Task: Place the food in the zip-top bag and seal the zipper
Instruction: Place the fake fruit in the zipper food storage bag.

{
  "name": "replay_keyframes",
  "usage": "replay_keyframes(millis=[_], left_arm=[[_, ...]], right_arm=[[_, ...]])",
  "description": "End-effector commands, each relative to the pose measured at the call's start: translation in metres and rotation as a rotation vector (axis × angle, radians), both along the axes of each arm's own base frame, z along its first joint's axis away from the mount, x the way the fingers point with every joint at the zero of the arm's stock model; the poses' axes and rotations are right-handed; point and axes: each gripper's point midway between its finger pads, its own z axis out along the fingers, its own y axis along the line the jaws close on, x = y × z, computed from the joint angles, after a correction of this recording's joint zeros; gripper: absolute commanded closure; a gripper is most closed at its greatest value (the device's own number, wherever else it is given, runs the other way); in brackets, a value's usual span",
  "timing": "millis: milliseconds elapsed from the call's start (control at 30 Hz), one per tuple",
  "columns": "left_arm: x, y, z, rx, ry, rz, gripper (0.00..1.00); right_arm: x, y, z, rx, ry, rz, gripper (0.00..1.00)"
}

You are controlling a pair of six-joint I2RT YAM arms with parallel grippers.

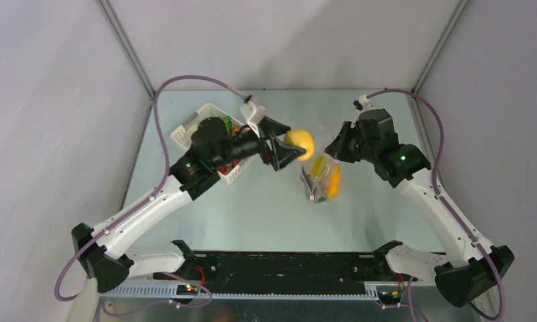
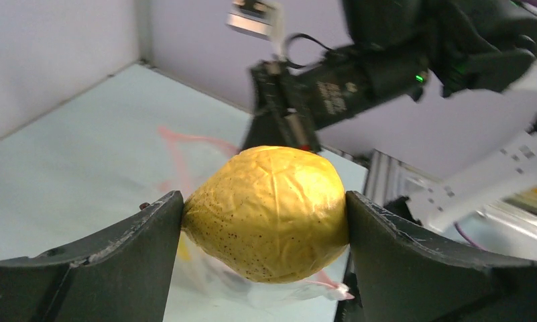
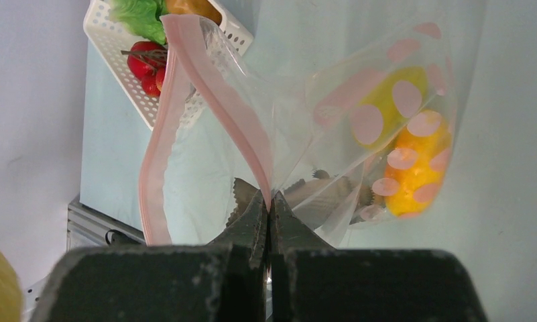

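**Yellow fruit at the bag's mouth – the approach from the left**

Left pincer (image 2: 265,221): spread wide, both fingers pressed against the ends of the yellow toy fruit (image 2: 269,201), long axis lying across the gap from finger to finger. Carried clear above the worktop (image 1: 252,208), between the basket (image 1: 185,131) and the zip-top bag (image 1: 321,180).

Right pincer (image 3: 271,208): fully closed, pinching the pink zipper (image 3: 212,87) at one lip and holding that lip up, so that the mouth gapes toward the basket side.

From the top view, bag just beside the fruit, right of it and nearer the arm bases – hence a short travel rightward and down, judged to need the fruit turned end-on to the opening. Left arm nearer the fruit, right arm nearer the bag.

Contents of bag: a yellow piece (image 3: 386,100) and an orange piece (image 3: 413,174), at the closed end. Contents of basket: red pieces (image 3: 141,64), a green leafy piece (image 3: 141,13), others unclear.
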Motion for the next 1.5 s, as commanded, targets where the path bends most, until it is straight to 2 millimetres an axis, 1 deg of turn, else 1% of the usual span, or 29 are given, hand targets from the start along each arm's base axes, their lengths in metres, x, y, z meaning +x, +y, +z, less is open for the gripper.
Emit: replay_keyframes(millis=[0, 33, 67, 100, 133, 167, 200, 300, 467, 667, 700, 800, 900, 1033, 1100, 1133, 1167, 1200, 1233, 1467], left_arm=[[-0.03, -0.038, -0.006, 0.018, -0.077, -0.182, 0.56], [-0.034, -0.042, -0.005, 0.02, -0.081, -0.21, 0.56], [-0.034, -0.051, -0.014, 0.038, -0.063, -0.225, 0.56], [-0.033, -0.054, -0.013, 0.041, -0.062, -0.229, 0.56], [-0.03, -0.059, -0.023, 0.063, -0.04, -0.233, 0.56], [-0.027, -0.062, -0.023, 0.067, -0.037, -0.228, 0.56], [-0.023, -0.065, -0.033, 0.089, -0.017, -0.222, 0.56], [-0.013, -0.07, -0.046, 0.126, 0.0, -0.197, 0.55], [0.005, -0.065, -0.057, 0.167, 0.015, -0.099, 0.54], [0.015, -0.059, -0.064, 0.185, 0.032, -0.025, 0.53], [0.016, -0.056, -0.069, 0.204, 0.044, -0.017, 0.53], [0.016, -0.051, -0.069, 0.194, 0.055, 0.01, 0.53], [0.017, -0.049, -0.064, 0.174, 0.05, 0.029, 0.51], [0.017, -0.048, -0.071, 0.211, 0.062, 0.027, 0.33], [0.015, -0.048, -0.071, 0.214, 0.06, 0.018, 0.18], [0.013, -0.048, -0.069, 0.211, 0.058, 0.011, 0.15], [0.012, -0.047, -0.069, 0.21, 0.055, 0.008, 0.09], [0.011, -0.047, -0.067, 0.205, 0.05, 0.006, 0.06], [0.011, -0.046, -0.067, 0.203, 0.048, 0.006, 0.02], [0.003, -0.048, -0.063, 0.192, 0.045, -0.033, 0.0]], right_arm=[[-0.001, 0.007, 0.009, 0.015, -0.041, 0.026, 1.0], [-0.002, 0.009, 0.01, 0.019, -0.04, 0.033, 1.0], [-0.003, 0.009, 0.011, 0.021, -0.042, 0.036, 1.0], [-0.004, 0.011, 0.011, 0.024, -0.04, 0.041, 1.0], [-0.005, 0.01, 0.012, 0.027, -0.043, 0.042, 1.0], [-0.006, 0.011, 0.013, 0.029, -0.043, 0.046, 1.0], [-0.008, 0.011, 0.014, 0.033, -0.047, 0.049, 1.0], [-0.012, 0.011, 0.018, 0.037, -0.057, 0.056, 1.0], [-0.016, 0.011, 0.02, 0.038, -0.059, 0.068, 1.0], [-0.019, 0.011, 0.02, 0.031, -0.063, 0.082, 1.0], [-0.019, 0.011, 0.02, 0.03, -0.065, 0.085, 1.0], [-0.021, 0.012, 0.019, 0.023, -0.063, 0.093, 1.0], [-0.023, 0.013, 0.02, 0.025, -0.067, 0.109, 1.0], [-0.025, 0.016, 0.024, 0.039, -0.08, 0.125, 1.0], [-0.025, 0.016, 0.025, 0.043, -0.081, 0.122, 1.0], [-0.025, 0.016, 0.025, 0.044, -0.081, 0.12, 1.0], [-0.024, 0.016, 0.026, 0.045, -0.081, 0.118, 1.0], [-0.024, 0.017, 0.026, 0.046, -0.081, 0.117, 1.0], [-0.024, 0.017, 0.026, 0.047, -0.079, 0.117, 1.0], [-0.024, 0.018, 0.025, 0.052, -0.074, 0.112, 1.0]])
